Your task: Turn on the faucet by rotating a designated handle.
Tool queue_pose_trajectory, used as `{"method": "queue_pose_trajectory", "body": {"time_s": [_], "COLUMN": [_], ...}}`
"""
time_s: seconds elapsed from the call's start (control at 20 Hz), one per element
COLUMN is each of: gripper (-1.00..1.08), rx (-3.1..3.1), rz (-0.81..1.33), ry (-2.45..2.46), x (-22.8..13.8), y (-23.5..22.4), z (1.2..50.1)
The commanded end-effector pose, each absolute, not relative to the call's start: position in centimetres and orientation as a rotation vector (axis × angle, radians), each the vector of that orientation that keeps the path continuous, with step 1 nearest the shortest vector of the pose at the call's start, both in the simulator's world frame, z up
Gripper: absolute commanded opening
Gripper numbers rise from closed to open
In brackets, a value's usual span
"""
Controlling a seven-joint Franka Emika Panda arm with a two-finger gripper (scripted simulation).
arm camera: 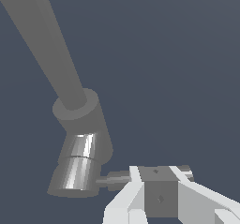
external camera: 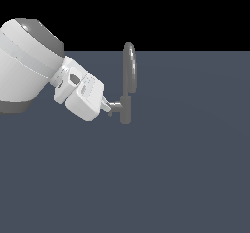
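Note:
The faucet (external camera: 126,109) is a small grey tap with a short cylindrical body and a tall arched loop spout (external camera: 129,68), standing on the dark floor. Its handle (external camera: 115,106) is a thin grey stub and lever pointing towards the exterior view's left. My gripper (external camera: 107,106) comes in from that side, tilted down, with its tips right at the handle's outer end. In the wrist view the faucet body (arm camera: 82,157) and spout (arm camera: 51,45) are close by. The handle stub (arm camera: 115,178) runs up to my gripper (arm camera: 161,174), whose white fingers (arm camera: 124,202) are closed together. The lever's tip shows past their right side.
The flat dark blue-grey floor (external camera: 185,168) spreads around the faucet. My white arm (external camera: 29,66) fills the upper part of the exterior view's left. Nothing else stands in view.

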State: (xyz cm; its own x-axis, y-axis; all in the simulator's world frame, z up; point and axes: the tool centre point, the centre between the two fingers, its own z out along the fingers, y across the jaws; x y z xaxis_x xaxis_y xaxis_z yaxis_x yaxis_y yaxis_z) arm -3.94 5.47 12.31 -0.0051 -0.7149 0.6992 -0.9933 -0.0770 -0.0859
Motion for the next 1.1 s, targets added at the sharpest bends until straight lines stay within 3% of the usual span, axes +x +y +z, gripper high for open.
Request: {"method": "queue_pose_trajectory", "body": {"time_s": [0.0, 0.1, 0.7, 0.8, 1.05], "gripper": [-1.00, -1.00, -1.00, -1.00, -1.00], "rx": [1.817, 1.839, 1.818, 1.842, 1.835], "rz": [0.821, 0.847, 0.821, 0.870, 0.856], "ry": [-1.754, -1.756, -1.754, -1.770, -1.766], "x": [-5.4, -4.4, -4.1, -2.9, -2.0], "y": [4.5, 5.5, 4.7, 5.9, 5.7], "z": [10.4, 11.7, 5.5, 8.2, 6.5]}}
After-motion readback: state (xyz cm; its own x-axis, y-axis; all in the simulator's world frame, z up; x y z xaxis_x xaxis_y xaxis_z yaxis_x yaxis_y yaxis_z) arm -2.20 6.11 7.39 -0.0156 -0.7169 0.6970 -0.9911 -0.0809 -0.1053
